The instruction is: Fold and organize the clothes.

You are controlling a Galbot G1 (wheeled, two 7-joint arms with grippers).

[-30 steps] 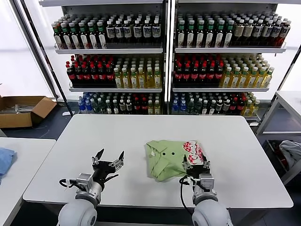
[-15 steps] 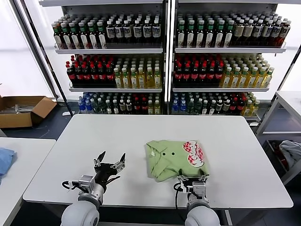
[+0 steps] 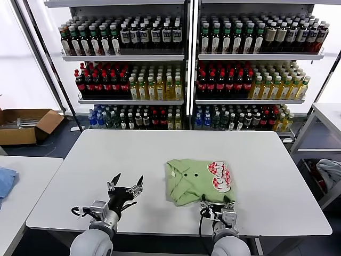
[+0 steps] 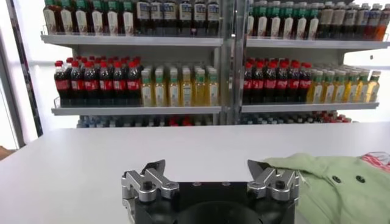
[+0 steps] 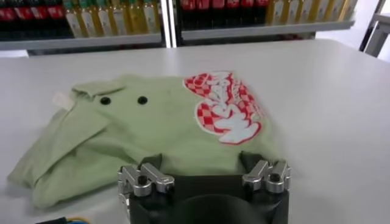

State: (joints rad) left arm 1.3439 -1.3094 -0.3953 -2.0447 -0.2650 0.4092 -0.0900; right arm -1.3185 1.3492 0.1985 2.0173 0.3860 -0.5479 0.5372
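Right gripper (image 3: 217,202): wide open, nothing held, fingertips (image 5: 152,161) just at the near hem of the shirt (image 3: 198,179), both at the hem's right half, whether touching the cloth cannot be told. Left gripper (image 3: 126,183): wide open too, empty, over bare table (image 3: 106,154) well to the left of the shirt, fingers (image 4: 153,169) pointing toward the far shelves.

Shirt: light green, folded into a compact rectangle, lying flat on the white table a little right of the table's middle, about midway between the near and far edges. Collar (image 5: 91,89) on the shirt's left part, two dark buttons (image 5: 142,100) side by side just beside it, red-and-white checked print (image 5: 225,107) on the shirt's right part, facing up. Folded layers visible along the shirt's left edge, with a flap lying diagonally across it.

Beyond the shirt, past the table's far edge: shelves (image 3: 186,56) packed with rows of bottles. Far to the shirt's left: an open cardboard box (image 3: 26,125) on the floor and a blue cloth (image 3: 5,181) on a second table. Far to the shirt's right: a grey-blue cloth (image 3: 330,173) low beside a side table.
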